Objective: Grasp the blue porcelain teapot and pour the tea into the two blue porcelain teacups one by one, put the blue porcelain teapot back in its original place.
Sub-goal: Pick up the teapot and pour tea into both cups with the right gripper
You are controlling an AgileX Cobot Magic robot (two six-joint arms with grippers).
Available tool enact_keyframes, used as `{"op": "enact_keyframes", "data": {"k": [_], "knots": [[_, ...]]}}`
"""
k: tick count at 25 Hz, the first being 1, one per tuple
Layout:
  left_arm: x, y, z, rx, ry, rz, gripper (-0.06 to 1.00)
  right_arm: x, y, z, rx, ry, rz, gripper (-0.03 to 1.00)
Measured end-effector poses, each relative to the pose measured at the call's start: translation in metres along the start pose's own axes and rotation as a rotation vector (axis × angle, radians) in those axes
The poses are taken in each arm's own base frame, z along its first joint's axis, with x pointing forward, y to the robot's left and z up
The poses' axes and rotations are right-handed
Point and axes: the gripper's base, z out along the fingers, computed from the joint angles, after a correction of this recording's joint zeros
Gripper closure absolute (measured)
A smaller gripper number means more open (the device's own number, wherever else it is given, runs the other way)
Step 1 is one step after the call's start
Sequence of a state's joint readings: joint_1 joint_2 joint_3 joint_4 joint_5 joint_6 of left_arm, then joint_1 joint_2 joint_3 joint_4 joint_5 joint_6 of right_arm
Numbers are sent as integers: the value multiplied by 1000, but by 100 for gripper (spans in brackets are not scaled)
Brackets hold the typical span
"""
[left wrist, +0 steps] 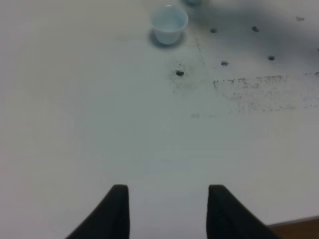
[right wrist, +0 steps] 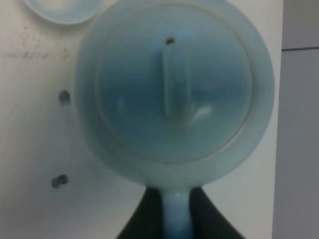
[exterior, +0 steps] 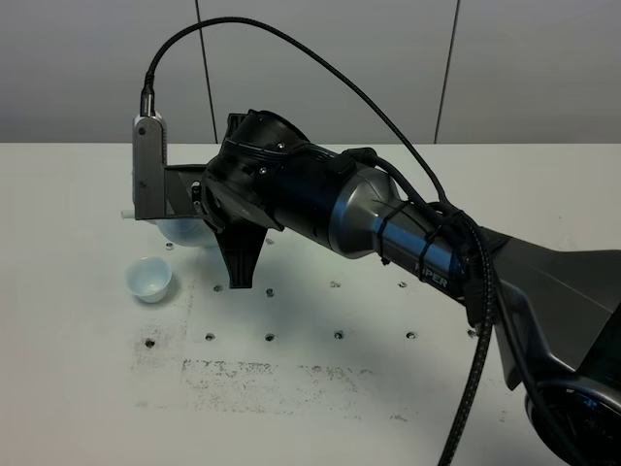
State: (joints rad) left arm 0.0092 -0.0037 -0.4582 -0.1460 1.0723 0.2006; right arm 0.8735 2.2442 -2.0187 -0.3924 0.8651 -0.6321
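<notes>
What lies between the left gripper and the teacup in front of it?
Nothing but bare table, seen in the left wrist view: between the left gripper and the teacup there is only one small screw hole.

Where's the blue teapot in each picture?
Exterior high: blue porcelain teapot left of middle, mostly hidden behind the right arm.
Left wrist: cannot tell; just a pale blue sliver beyond the teacup.
Right wrist: fills the picture.
Shared: dark holes in the white table.
</notes>
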Motion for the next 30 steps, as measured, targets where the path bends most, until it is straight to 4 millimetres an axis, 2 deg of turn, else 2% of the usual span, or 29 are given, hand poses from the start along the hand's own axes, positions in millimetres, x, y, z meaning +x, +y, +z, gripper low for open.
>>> {"op": "enact_keyframes", "data": {"k": [13, 30], "knots": [[0, 0, 0, 0, 0, 0, 52, -19, 27, 19, 5, 30, -118, 89], [0, 0, 0, 0, 0, 0, 52, -16, 22, 19, 93, 108, -180, 89]]}}
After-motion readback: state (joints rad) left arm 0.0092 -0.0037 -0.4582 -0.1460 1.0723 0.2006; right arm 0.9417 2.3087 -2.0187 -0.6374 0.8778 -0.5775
